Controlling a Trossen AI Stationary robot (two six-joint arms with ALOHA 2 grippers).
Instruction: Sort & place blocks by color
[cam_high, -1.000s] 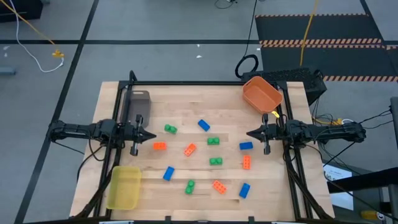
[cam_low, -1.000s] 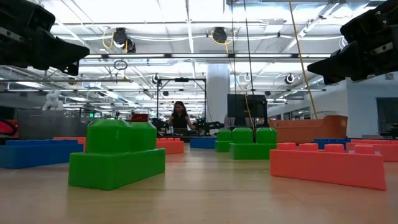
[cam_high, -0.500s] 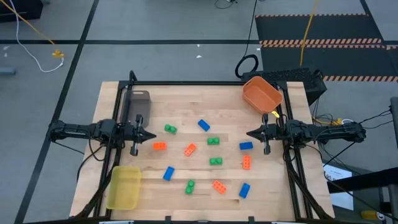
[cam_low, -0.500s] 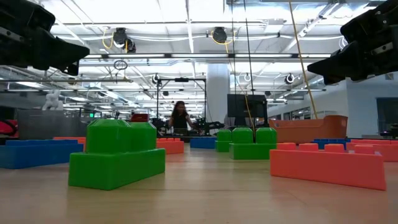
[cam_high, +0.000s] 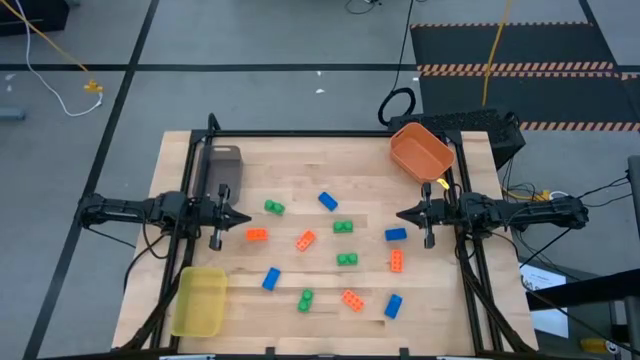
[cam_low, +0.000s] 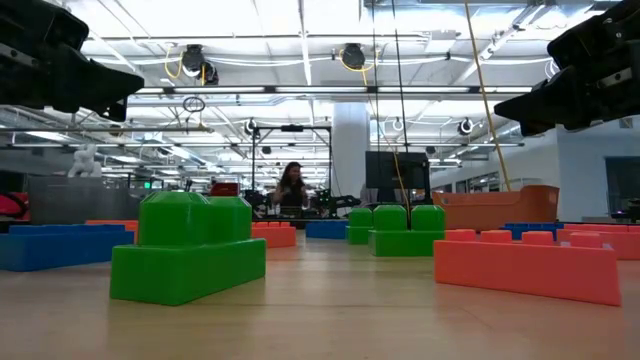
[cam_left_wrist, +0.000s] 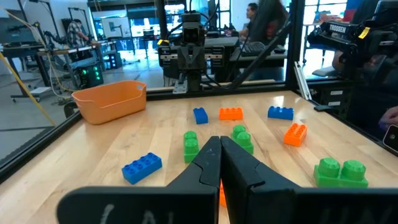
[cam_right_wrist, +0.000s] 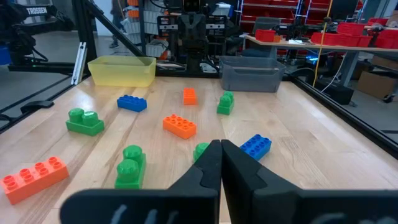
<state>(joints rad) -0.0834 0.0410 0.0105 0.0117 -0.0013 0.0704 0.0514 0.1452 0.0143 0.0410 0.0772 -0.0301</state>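
Several small studded blocks in green (cam_high: 344, 227), blue (cam_high: 328, 201) and orange (cam_high: 305, 240) lie scattered flat on the wooden table (cam_high: 300, 160). My left gripper (cam_high: 243, 215) is shut and empty, held above the table's left side, its tips pointing toward the blocks; its shut fingers show in the left wrist view (cam_left_wrist: 219, 155). My right gripper (cam_high: 402, 215) is shut and empty above the table's right side, facing the left one; its shut fingers show in the right wrist view (cam_right_wrist: 220, 158). In the low view a green block (cam_low: 188, 250) and an orange block (cam_low: 527, 265) lie nearest.
An orange bin (cam_high: 421, 151) stands at the far right corner, a grey bin (cam_high: 223, 168) at the far left, a yellow bin (cam_high: 199, 300) at the near left. A dark frame (cam_high: 330, 133) edges the table. A person (cam_low: 291, 190) shows far behind the table.
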